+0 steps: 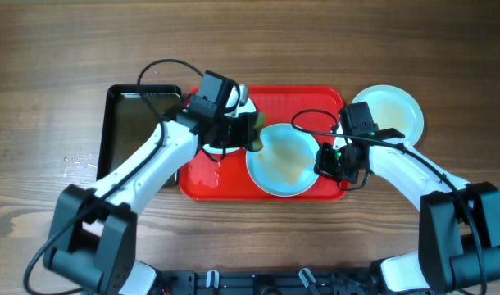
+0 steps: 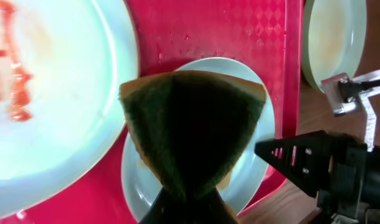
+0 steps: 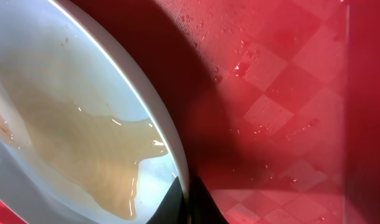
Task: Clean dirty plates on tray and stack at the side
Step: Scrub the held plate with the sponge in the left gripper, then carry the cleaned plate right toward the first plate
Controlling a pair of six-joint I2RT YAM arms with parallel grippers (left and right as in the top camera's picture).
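On the red tray [image 1: 207,176] lies a pale plate [image 1: 279,160] with a thin brown watery film. My right gripper [image 1: 328,161] is shut on its right rim, as the right wrist view shows [image 3: 187,198], with the filmed plate [image 3: 65,118] to the left. My left gripper [image 1: 236,131] is shut on a green sponge [image 1: 255,131] and holds it over that plate's left edge [image 2: 252,168]; the sponge [image 2: 190,118] covers the middle of the left wrist view. A second plate [image 2: 47,93] with an orange-red smear lies on the tray, mostly hidden overhead under the left arm. A third plate [image 1: 389,115] sits on the table right of the tray.
A black tray [image 1: 135,123] stands against the red tray's left side. The wet red tray floor [image 3: 271,93] shows water drops. The third plate [image 2: 333,37] lies just past the tray's edge, close to my right arm [image 2: 321,168].
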